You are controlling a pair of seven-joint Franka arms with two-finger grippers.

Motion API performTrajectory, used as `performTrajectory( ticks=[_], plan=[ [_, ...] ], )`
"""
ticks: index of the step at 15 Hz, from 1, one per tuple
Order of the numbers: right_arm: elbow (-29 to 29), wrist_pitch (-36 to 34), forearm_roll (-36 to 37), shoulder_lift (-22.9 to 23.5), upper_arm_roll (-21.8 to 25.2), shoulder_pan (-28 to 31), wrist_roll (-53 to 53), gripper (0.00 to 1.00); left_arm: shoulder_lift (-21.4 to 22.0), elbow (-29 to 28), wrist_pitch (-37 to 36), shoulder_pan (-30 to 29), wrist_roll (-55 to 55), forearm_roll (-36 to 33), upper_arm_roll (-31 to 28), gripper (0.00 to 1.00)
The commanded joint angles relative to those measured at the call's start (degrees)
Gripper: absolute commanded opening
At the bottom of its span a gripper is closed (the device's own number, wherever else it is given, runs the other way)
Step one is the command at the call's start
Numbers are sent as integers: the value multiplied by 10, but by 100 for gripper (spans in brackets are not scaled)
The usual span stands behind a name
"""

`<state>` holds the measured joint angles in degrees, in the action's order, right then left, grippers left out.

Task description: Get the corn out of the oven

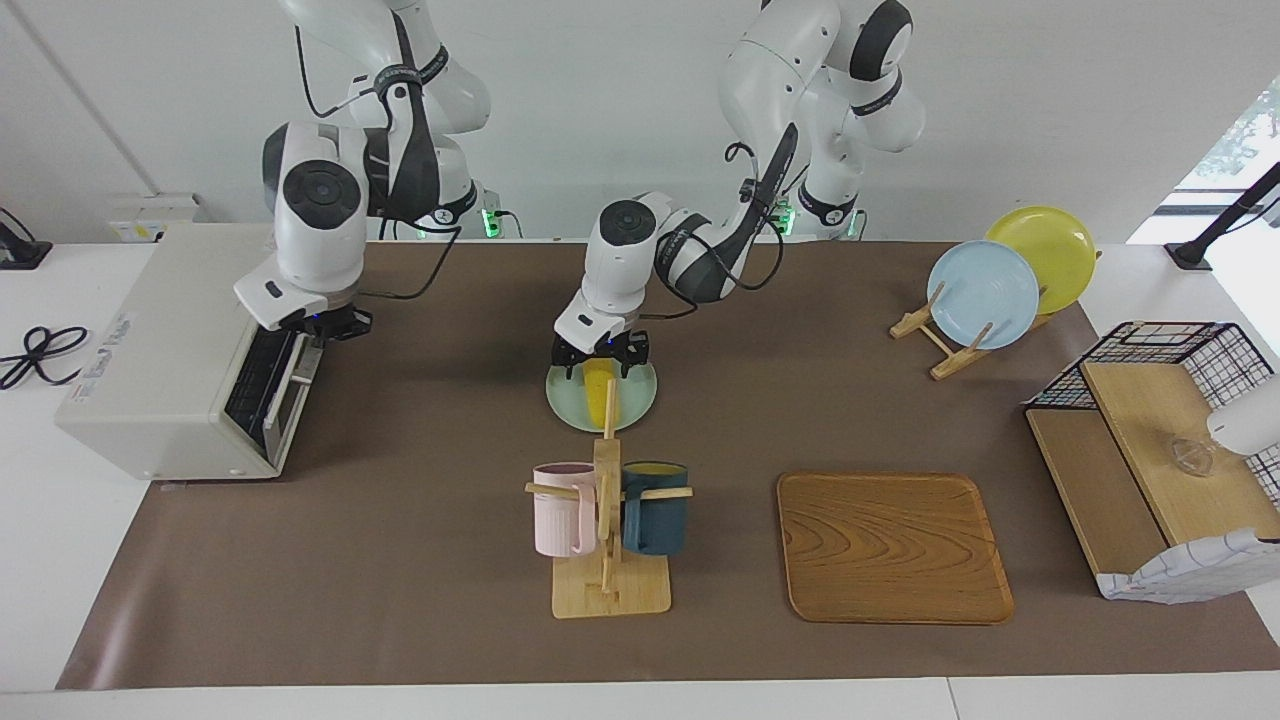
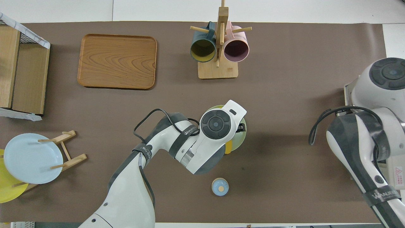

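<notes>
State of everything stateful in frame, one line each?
oven: door up, shut or nearly so
corn: out of the oven, lying on the green plate
left end effector: open around the corn's middle
right end effector: shut, at the oven door's top edge
pink mug: hanging on the wooden rack
</notes>
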<state>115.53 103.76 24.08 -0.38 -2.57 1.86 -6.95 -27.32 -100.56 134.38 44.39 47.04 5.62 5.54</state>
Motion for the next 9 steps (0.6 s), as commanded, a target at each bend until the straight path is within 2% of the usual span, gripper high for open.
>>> performTrajectory(
  ticks=[1, 2, 3, 4, 5, 6, 7, 9],
  plan=[
    [12, -1, -3, 6, 0, 37, 38, 0, 5, -17, 18, 6, 5, -7, -9, 100],
    [12, -1, -4, 5, 0, 44, 40, 0, 6, -18, 18, 6, 5, -7, -9, 99],
    [12, -2, -12, 4, 0, 46, 41, 0, 5, -18, 18, 5, 5, -7, -9, 86],
    [10, -8, -26, 1, 2, 46, 51, 0, 6, -18, 17, 5, 5, -7, -9, 57],
    [8, -14, -34, -5, 5, 48, 61, 0, 6, -18, 14, 5, 5, -7, -10, 24],
    [8, -22, -41, -7, 8, 54, 66, 0, 7, -17, 10, 5, 6, -7, -10, 6],
    [2, -33, -44, -8, 10, 59, 67, 0, 8, -15, 5, 5, 6, -6, -10, 0],
    [-30, -66, -78, -7, 10, 58, 64, 0, 7, -6, -8, 4, 4, -7, -17, 0]
  ],
)
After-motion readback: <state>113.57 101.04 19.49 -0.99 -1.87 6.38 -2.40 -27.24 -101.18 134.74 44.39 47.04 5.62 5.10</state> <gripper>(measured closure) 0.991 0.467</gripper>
